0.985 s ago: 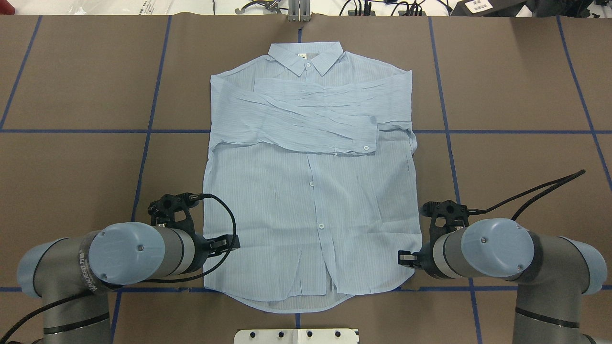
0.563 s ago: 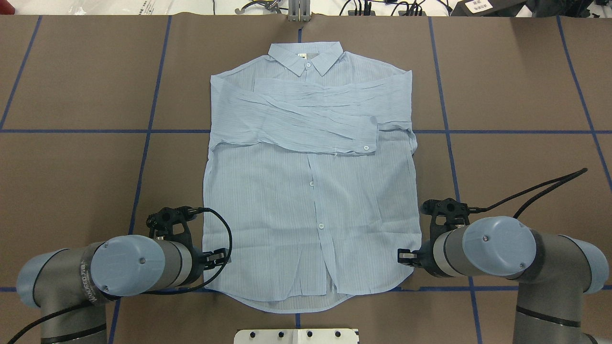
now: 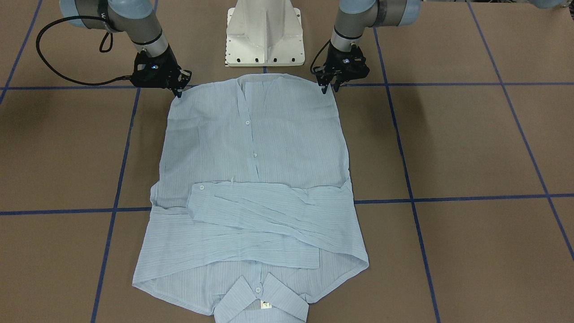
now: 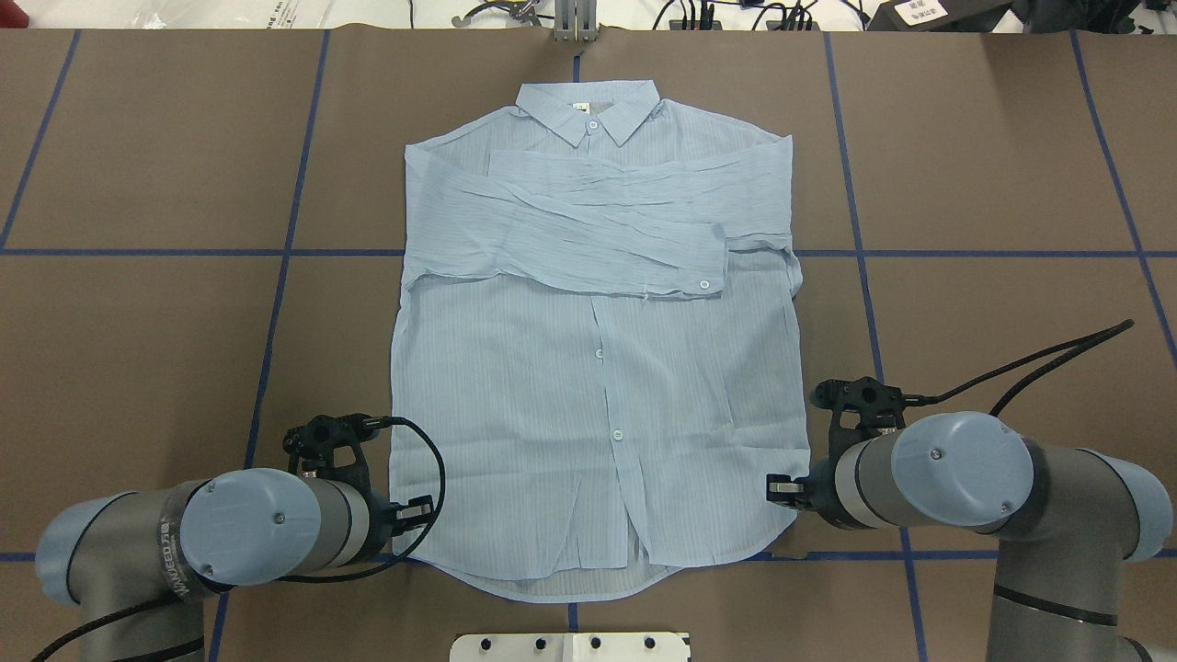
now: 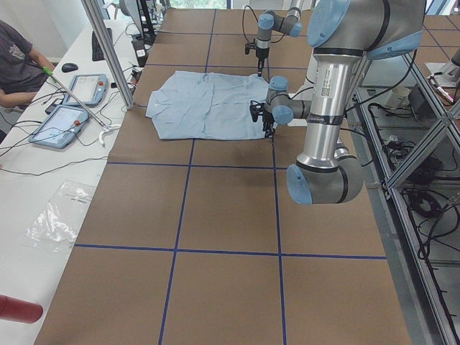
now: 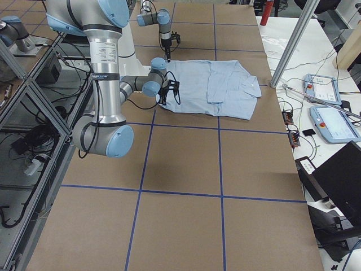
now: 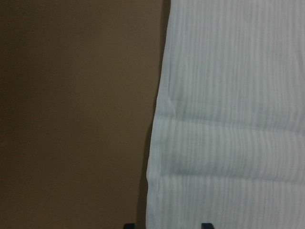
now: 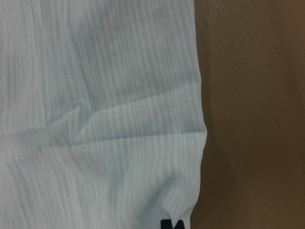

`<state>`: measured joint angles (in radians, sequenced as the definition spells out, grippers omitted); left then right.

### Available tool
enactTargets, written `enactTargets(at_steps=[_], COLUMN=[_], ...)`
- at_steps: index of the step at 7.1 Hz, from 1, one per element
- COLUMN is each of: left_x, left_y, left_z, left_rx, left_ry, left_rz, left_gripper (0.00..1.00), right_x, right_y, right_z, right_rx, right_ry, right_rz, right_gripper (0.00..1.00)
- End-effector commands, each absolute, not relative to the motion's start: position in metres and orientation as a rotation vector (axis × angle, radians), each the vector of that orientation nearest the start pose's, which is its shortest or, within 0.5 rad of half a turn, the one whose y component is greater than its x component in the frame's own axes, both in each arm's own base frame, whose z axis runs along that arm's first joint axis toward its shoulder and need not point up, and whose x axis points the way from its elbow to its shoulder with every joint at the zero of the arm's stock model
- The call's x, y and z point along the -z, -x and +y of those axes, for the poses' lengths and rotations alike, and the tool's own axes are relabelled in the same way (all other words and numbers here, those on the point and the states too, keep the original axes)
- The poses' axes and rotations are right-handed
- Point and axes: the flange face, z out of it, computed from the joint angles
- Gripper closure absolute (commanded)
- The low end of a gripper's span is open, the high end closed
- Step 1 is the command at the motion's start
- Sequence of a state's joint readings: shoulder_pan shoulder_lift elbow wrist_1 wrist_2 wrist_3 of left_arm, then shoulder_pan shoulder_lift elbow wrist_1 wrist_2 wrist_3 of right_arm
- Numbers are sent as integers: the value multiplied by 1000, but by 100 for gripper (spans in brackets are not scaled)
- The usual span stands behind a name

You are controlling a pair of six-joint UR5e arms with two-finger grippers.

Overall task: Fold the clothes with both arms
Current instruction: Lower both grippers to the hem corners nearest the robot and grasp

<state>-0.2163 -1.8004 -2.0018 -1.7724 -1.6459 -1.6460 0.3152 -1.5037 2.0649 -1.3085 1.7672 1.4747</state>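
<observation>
The pale-blue striped shirt (image 4: 598, 395) lies flat on the brown table, front up. Its collar (image 4: 588, 108) points away from me and both sleeves are folded across the chest. My left gripper (image 4: 416, 511) sits low at the shirt's near left hem corner. The left wrist view shows its two fingertips (image 7: 206, 225) apart, straddling the shirt's edge (image 7: 157, 124). My right gripper (image 4: 780, 490) is at the near right hem corner. The right wrist view shows its tips (image 8: 172, 224) together on the cloth (image 8: 105, 119). In the front view the left gripper (image 3: 329, 88) shows two prongs and the right gripper (image 3: 179, 92) comes to one point.
The white pedestal base (image 3: 264, 36) stands just behind the hem. A metal post (image 4: 575, 23) rises at the table's far edge. Blue tape lines cross the brown table (image 4: 993, 165). A seated operator (image 5: 18, 57) and teach pendants (image 5: 68, 122) are at a side bench.
My left arm has drawn back toward my base along the shirt's left edge, down to the hem corner. The right arm has barely moved. The shirt lies as before.
</observation>
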Motion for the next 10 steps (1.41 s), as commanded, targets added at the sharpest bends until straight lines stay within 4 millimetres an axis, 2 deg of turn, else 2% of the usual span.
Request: enactTargets(at_steps=[1, 5, 10], left_x=[-328, -327, -327], left_y=[-511, -516, -517], left_z=[-233, -223, -222], left_rx=[228, 212, 210], left_ry=[18, 28, 29], left_rz=[841, 840, 840], left_gripper=[55, 55, 59], right_x=[-371, -369, -364], right_y=[439, 436, 430], right_z=[-266, -269, -272], right_rx=[-129, -136, -141], right_ry=[12, 11, 8], right_rz=[-842, -846, -857], right_gripper=[100, 100, 100])
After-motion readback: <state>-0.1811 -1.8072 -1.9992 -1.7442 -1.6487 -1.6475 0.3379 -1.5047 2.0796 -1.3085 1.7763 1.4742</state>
